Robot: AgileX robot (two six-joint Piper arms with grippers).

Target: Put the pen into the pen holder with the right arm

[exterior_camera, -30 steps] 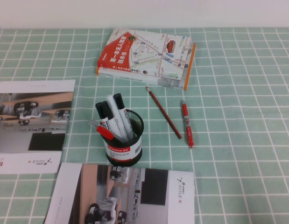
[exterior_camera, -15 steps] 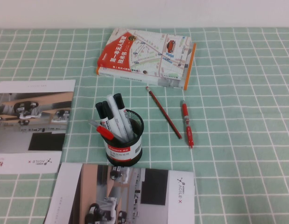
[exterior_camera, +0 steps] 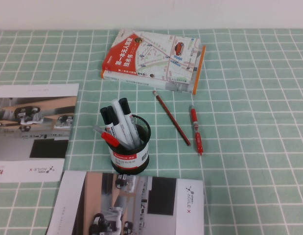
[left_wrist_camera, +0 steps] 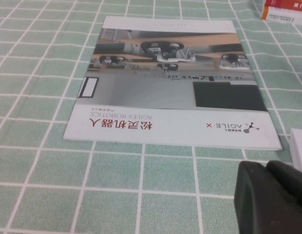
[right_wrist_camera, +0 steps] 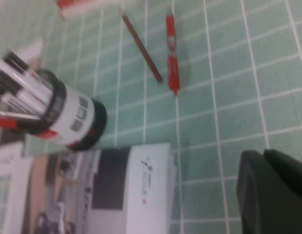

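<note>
The short red pen with clear sections (exterior_camera: 196, 129) is lying flat on the green checked tablecloth (exterior_camera: 249, 98), well apart from the right gripper (right_wrist_camera: 272, 190), whose dark body is showing only at the edge of its own wrist view and as a sliver at the right border of the high view; whether its claw is apart or together, I cannot tell. Judging by this, the reach is hardly beginning. The long thin red-brown pencil (exterior_camera: 171, 117) is lying just beside the pen, on the side away from the right gripper, so a loose grasp could catch both. The black wire-mesh pen holder (exterior_camera: 130, 147) is standing beyond the pencil, crowded with white black-capped markers (exterior_camera: 123, 122), leaving little room. A white brochure (right_wrist_camera: 126, 195) is lying between gripper and holder. The left gripper (left_wrist_camera: 272, 195) is hovering by another brochure (left_wrist_camera: 170, 83), its claw equally unreadable.
</note>
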